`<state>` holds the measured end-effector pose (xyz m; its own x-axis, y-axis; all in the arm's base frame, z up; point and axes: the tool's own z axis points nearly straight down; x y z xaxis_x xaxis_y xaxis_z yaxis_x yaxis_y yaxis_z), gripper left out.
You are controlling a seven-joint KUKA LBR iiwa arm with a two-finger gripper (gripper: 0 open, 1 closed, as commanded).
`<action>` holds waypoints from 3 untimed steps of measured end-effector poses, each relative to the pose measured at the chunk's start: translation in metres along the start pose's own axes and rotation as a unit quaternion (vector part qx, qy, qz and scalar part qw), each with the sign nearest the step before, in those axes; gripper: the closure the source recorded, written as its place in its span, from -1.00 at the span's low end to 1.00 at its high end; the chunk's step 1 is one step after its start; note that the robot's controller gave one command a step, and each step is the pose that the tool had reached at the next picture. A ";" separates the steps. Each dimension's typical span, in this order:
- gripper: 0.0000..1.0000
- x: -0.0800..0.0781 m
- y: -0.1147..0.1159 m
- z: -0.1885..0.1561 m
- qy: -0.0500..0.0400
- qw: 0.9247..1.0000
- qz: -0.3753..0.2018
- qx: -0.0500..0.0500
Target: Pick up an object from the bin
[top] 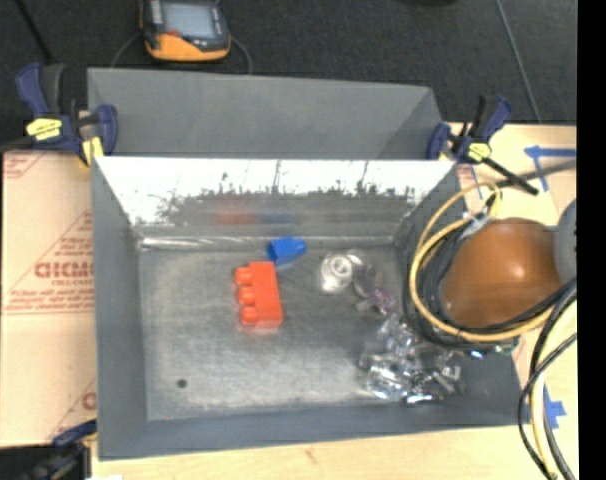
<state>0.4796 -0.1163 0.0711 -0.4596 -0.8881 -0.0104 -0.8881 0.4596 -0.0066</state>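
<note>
The gripper (403,370) is hanging low over the floor of the bin (263,413), well to the right of the red brick (259,296) and a little nearer the front than it. It is reading as a glinting metal tangle, so I cannot tell whether it is clenched or released, and I am seeing nothing held in it.

The worry is that it is working close to the right wall, far from the brick. A close there may catch only air, or scrape the metal. The nearest thing is a small purple bit (375,296), just behind the gripper and right of the brick. It is looking thin and light, so a touch may simply nudge it aside. A silver cap (339,271), perhaps clear plastic, is sitting between that bit and the brick, and being round it may roll off.

A blue piece (286,250) is lying just behind the brick. The orange cover (493,273) and its cables (418,268) are crowding the right wall and could snag there.
</note>
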 end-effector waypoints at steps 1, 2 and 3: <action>1.00 -0.008 0.000 -0.002 -0.007 1.000 -0.004 0.004; 1.00 -0.009 -0.002 -0.063 0.004 1.000 -0.002 -0.001; 1.00 -0.010 -0.003 -0.116 0.004 1.000 0.000 -0.001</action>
